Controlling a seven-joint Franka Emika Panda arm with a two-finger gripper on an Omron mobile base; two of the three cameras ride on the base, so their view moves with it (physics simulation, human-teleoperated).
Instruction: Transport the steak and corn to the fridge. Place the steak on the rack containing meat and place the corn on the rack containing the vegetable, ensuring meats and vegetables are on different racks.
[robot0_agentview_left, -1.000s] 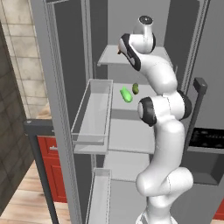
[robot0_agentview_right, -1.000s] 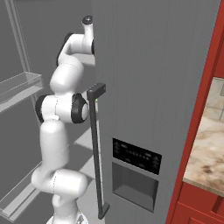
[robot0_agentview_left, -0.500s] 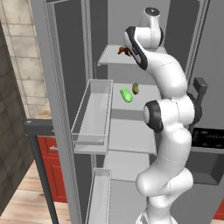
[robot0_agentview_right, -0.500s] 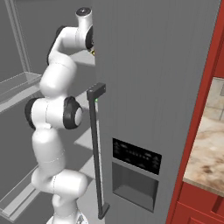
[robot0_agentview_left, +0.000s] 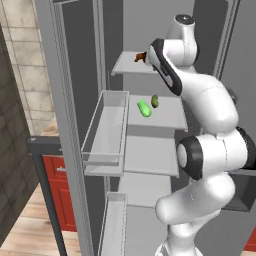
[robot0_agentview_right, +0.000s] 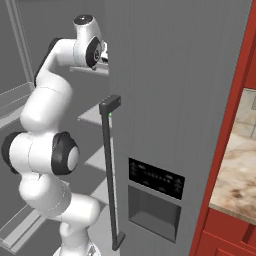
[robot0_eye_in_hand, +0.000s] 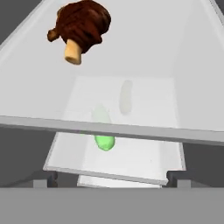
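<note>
The fridge (robot0_agentview_left: 75, 100) stands open, its other door (robot0_agentview_right: 175, 100) shut. The steak (robot0_eye_in_hand: 81, 24), a dark reddish-brown lump with a tan stub, lies free on the top rack (robot0_eye_in_hand: 144, 52), also seen as the steak (robot0_agentview_left: 140, 56) on that rack (robot0_agentview_left: 127, 68). One rack (robot0_agentview_left: 165, 117) lower, the bright green corn (robot0_agentview_left: 144, 108) lies beside the darker oval vegetable (robot0_agentview_left: 155, 101). Both show dimly through the top rack as the corn (robot0_eye_in_hand: 104, 135) and the vegetable (robot0_eye_in_hand: 126, 97). My gripper (robot0_eye_in_hand: 110, 179) is open and holds nothing, drawn back from the rack's front edge; the gripper (robot0_agentview_left: 148, 56) is just right of the steak.
A door bin (robot0_agentview_left: 105, 130) juts out at the left of the shelves. Further racks (robot0_agentview_left: 150, 155) sit below. The shut door's bar handle (robot0_agentview_right: 111, 165) and dispenser panel (robot0_agentview_right: 155, 200) are right of the arm. A red cabinet with a stone counter (robot0_agentview_right: 235, 165) stands at far right.
My hand has drawn back from the top rack, leaving the steak lying on it. The arm has folded down and back, and the jaws have spread a little wider.
</note>
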